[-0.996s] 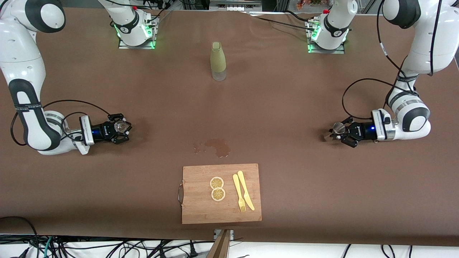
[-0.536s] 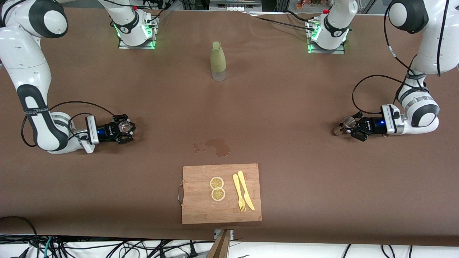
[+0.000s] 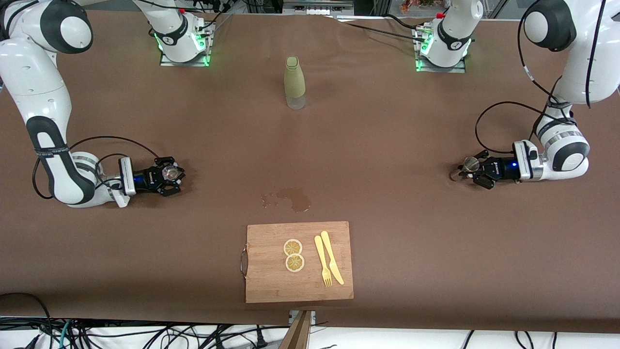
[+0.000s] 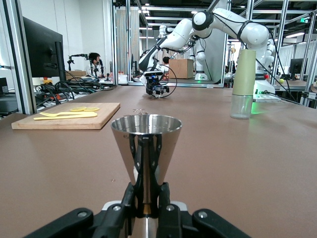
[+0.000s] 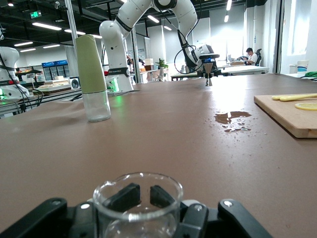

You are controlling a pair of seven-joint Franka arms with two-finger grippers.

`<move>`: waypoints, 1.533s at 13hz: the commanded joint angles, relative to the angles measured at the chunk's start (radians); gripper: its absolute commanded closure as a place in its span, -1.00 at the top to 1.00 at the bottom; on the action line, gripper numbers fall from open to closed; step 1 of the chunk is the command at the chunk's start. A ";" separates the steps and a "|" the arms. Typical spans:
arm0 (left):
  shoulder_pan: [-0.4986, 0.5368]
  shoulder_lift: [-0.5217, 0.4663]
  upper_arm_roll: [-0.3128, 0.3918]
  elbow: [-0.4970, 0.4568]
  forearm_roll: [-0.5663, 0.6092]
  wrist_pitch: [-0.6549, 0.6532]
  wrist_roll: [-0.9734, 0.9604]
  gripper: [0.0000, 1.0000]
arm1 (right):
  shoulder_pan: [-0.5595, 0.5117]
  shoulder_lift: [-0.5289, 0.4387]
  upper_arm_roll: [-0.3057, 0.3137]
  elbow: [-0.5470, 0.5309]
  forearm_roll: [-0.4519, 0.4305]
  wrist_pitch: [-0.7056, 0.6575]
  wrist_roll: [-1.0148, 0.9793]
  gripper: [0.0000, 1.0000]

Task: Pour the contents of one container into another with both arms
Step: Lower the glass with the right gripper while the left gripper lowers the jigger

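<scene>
Steel conical cup (image 3: 468, 165) clamped upright in left end effector (image 3: 472, 170), low over the tabletop (image 3: 387, 145) toward the left arm's end. Clear glass beaker (image 3: 169, 171) gripped by right end effector (image 3: 167, 179) toward the right arm's end. Between them a spill (image 3: 293, 198); cutting board (image 3: 261, 271) at the near edge; green-sleeved bottle (image 3: 294, 82) mid-tabletop near the bases. Open room around both.

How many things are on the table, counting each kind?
Lemon slices: 2
Yellow fork: 1
Yellow knife: 1
Cutting board: 1
Green bottle: 1
Metal jigger: 1
Glass cup: 1
Spill: 1
Total: 9
</scene>
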 commanded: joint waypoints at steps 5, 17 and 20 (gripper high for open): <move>0.002 0.025 0.007 0.047 0.024 -0.008 0.112 1.00 | -0.004 0.004 -0.043 0.013 -0.002 -0.004 -0.009 1.00; -0.122 -0.128 0.075 0.335 0.477 0.087 -0.976 1.00 | 0.001 -0.300 -0.143 0.018 -0.160 -0.017 0.464 1.00; -0.189 -0.238 0.084 0.343 0.560 0.090 -1.381 1.00 | 0.007 -0.433 -0.139 0.018 -0.253 -0.044 0.693 1.00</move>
